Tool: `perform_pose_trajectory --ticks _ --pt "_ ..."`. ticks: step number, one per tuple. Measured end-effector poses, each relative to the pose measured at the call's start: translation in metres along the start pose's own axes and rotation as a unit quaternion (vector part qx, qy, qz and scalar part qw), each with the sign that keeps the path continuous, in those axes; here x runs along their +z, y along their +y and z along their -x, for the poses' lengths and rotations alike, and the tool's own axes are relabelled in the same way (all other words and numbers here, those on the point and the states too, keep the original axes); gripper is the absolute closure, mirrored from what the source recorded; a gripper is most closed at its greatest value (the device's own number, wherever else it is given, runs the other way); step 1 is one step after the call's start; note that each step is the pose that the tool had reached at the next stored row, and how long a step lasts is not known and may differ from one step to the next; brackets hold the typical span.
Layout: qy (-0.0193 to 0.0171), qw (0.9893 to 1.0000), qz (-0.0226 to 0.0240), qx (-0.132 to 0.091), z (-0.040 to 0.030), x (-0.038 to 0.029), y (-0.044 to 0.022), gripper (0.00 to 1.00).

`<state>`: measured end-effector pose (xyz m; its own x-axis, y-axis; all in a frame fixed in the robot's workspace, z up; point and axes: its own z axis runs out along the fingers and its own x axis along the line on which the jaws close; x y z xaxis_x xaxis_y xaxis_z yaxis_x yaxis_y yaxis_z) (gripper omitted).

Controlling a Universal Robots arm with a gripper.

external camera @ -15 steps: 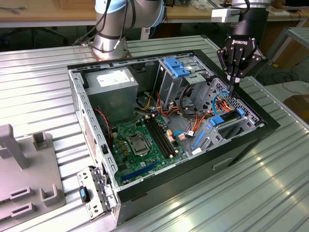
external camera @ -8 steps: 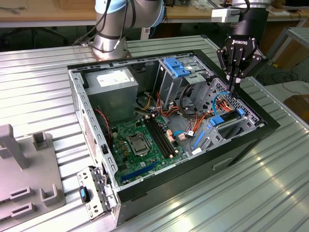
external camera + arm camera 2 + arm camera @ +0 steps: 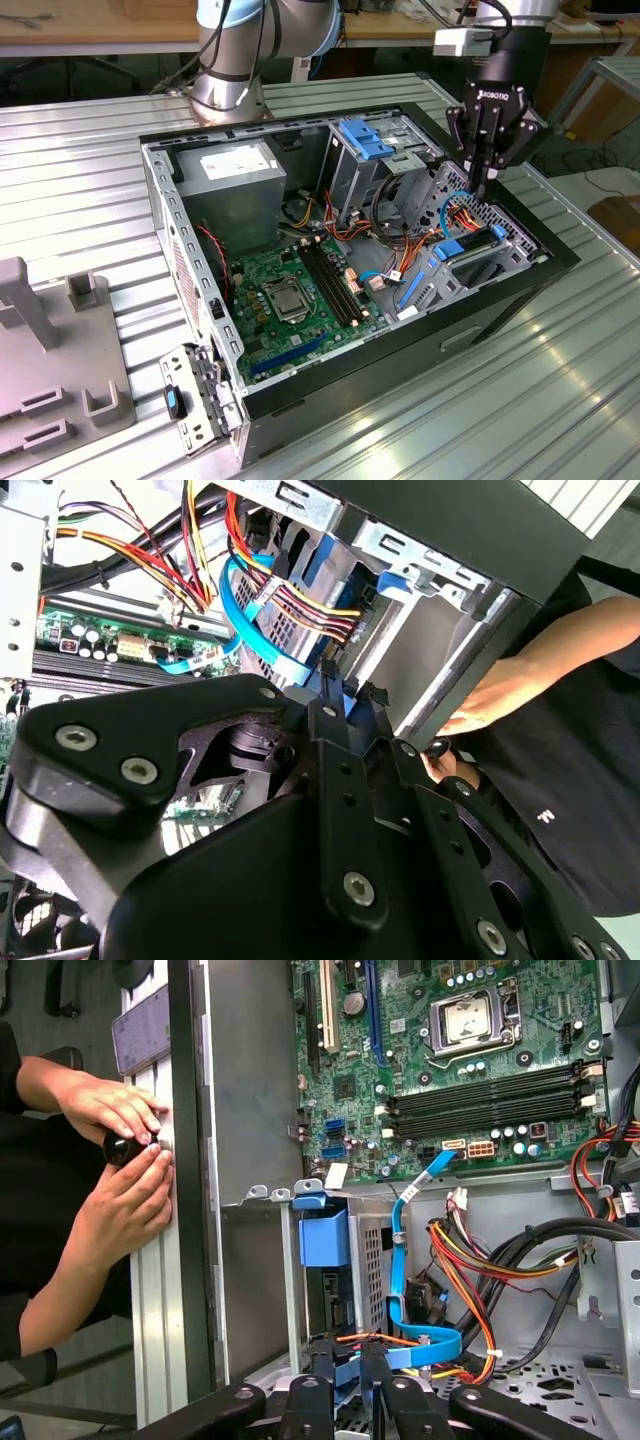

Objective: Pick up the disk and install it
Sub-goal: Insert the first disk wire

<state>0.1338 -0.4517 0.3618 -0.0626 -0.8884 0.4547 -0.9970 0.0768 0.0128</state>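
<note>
Case [image 3: 175,235]: open, motherboard exposed.
Disk [image 3: 466,246]: lies in the drive cage, just below the fingertips.
Gripper [image 3: 480,188]: fingers pinched nearly together, apparently gripping nothing.
Handling: probably stiff, dense and shock-sensitive; best held across the blue side rails.

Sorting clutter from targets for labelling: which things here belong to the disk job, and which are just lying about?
Job: gripper, disk, computer case.
Lying about: grey fixture, motherboard, power supply, person's hands.
</note>
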Motion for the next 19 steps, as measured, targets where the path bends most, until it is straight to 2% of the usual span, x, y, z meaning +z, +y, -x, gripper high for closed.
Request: perform_pose_trajectory --ticks 3,5,9,10,11,13,14,15,17,18,19 --pt "0.0006 1.0000 -0.0020 0.001 0.0015 0.0030 0.0000 0.84" --pt "0.0016 1.0000 -0.0026 0.001 0.0015 0.0031 0.0000 0.84" --pt "0.0013 1.0000 -0.0027 0.001 -0.0006 0.0045 -0.0002 0.84" --pt "0.0005 1.0000 -0.0026 0.001 -0.0028 0.0059 -0.0004 0.84" --pt "-0.0020 1.0000 -0.0025 0.001 -0.0055 0.0074 -0.0007 0.84" --pt "-0.0105 0.9999 -0.0020 0.001 -0.0111 0.0107 -0.0012 0.84" --pt "-0.0228 0.9997 -0.0013 0.000 -0.0150 0.0129 -0.0014 0.84" --pt "-0.0416 0.9991 -0.0007 0.000 -0.0166 0.0137 -0.0004 0.84" --pt "-0.0593 0.9982 0.0000 -0.001 -0.0176 0.0142 0.0009 0.84" --pt "-0.0695 0.9976 -0.0011 -0.001 -0.0186 0.0149 0.0016 0.84" --pt "-0.0724 0.9974 -0.0035 0.000 -0.0207 0.0159 0.0019 0.84"
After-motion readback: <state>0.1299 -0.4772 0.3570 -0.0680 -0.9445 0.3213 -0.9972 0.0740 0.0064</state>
